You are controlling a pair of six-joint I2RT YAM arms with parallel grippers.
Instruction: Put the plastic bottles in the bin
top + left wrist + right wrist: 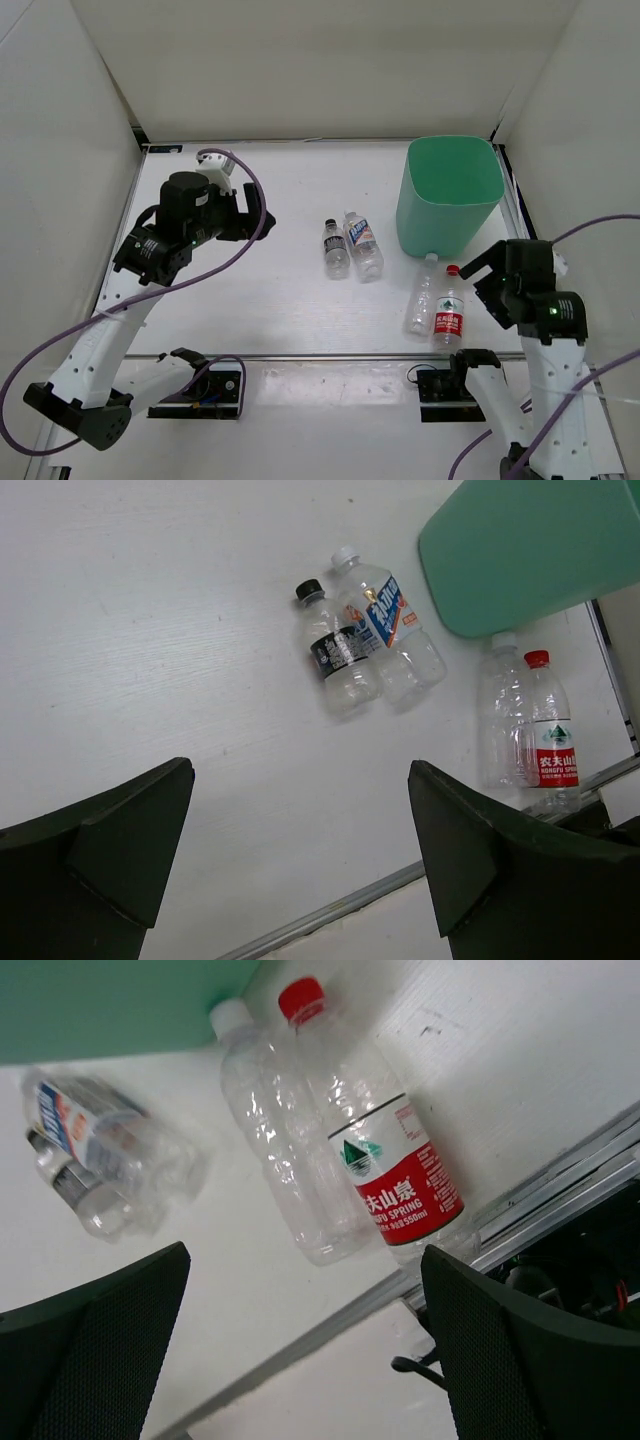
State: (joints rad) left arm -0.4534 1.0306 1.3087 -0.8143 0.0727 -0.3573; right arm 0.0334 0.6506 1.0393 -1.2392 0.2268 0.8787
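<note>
Red-labelled bottle lies at 6 o'clock of bin, touching plain bottle; looks empty, light, slick, crushable, so grip label band. Left fingers, right fingers wide open, holding nothing.

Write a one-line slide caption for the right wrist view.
Right gripper, fingers open, over the red-labelled bottle and plain bottle lying side by side beside the bin.

Mint-green bin; red-labelled bottle, red cap; clear plain bottle; blue-white labelled bottle; black-labelled bottle, black cap.
</note>
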